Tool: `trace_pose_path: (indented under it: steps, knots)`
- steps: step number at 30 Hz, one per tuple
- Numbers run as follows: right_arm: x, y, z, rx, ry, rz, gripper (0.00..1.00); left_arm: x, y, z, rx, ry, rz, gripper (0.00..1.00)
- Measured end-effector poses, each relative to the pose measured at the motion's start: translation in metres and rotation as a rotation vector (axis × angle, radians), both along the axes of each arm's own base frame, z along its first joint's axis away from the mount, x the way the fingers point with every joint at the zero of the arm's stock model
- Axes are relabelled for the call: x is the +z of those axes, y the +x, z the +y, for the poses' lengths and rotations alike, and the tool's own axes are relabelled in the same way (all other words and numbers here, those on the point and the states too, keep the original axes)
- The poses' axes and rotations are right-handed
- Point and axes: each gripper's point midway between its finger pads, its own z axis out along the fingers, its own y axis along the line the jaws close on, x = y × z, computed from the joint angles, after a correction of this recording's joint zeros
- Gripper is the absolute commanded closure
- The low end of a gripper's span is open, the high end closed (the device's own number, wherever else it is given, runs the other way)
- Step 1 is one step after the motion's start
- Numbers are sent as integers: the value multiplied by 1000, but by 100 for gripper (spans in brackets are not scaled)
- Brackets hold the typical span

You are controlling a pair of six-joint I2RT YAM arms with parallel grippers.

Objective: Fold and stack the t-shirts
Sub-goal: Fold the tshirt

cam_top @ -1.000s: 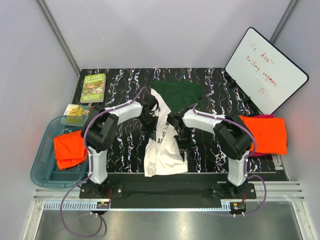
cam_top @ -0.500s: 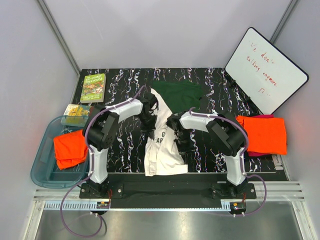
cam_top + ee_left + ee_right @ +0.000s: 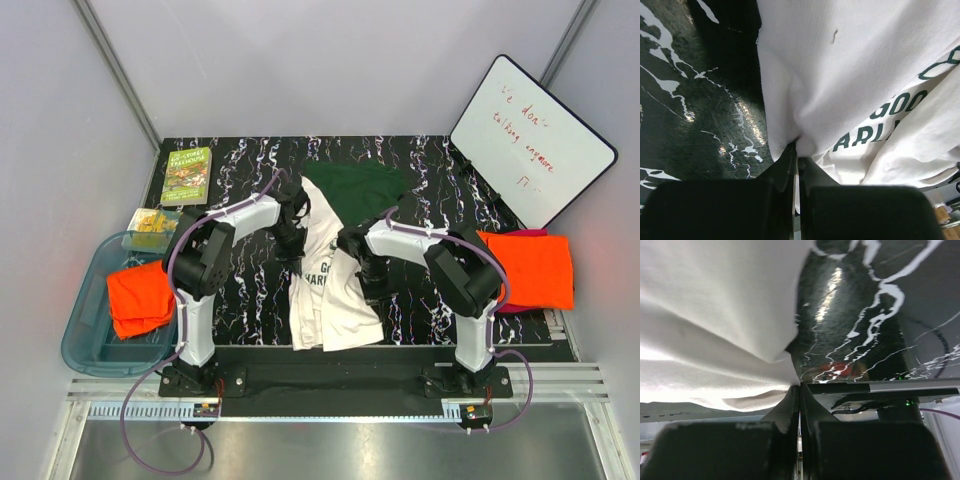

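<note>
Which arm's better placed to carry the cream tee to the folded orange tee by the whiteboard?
Right, probably. Right claw is shut on the cream tee at its right edge, nearest the folded orange tee; left claw pinches the far edge.

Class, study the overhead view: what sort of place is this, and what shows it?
Probably a robot lab cell, not a home: left arm and right arm bolted at the marbled table's near edge, plain grey partition walls around it, a whiteboard leaning at the right.
</note>
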Motion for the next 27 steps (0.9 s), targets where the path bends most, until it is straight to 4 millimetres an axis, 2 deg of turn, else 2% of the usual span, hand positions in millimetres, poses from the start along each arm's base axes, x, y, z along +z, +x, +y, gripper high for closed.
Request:
trace_pose_path:
  steps: [10,11,14,15,18,19,21,24,27]
  knots:
    - [-3,6,-29,-41,-107,-19,100,0,1,2,-12,11,-1,100]
    - [-3,5,-34,-41,-125,-12,90,-1,1,2,-13,14,-2,100]
    - [-2,5,-41,-40,-160,-2,65,-1,2,3,-22,16,-6,69]
    - [-1,6,-41,-37,-164,-5,44,-1,2,5,-28,23,-10,45]
    - [9,18,-34,-25,-136,-35,21,3,3,6,-40,23,-24,19]
    - [15,25,-28,-20,-109,-62,19,6,4,9,-49,36,-44,9]
    - [30,40,-15,-10,-46,-124,16,9,7,17,-63,61,-74,1]
    - [67,61,8,-4,93,-233,18,19,6,27,-65,78,-107,1]
    - [97,71,31,1,233,-297,28,49,8,30,-61,50,-183,1]
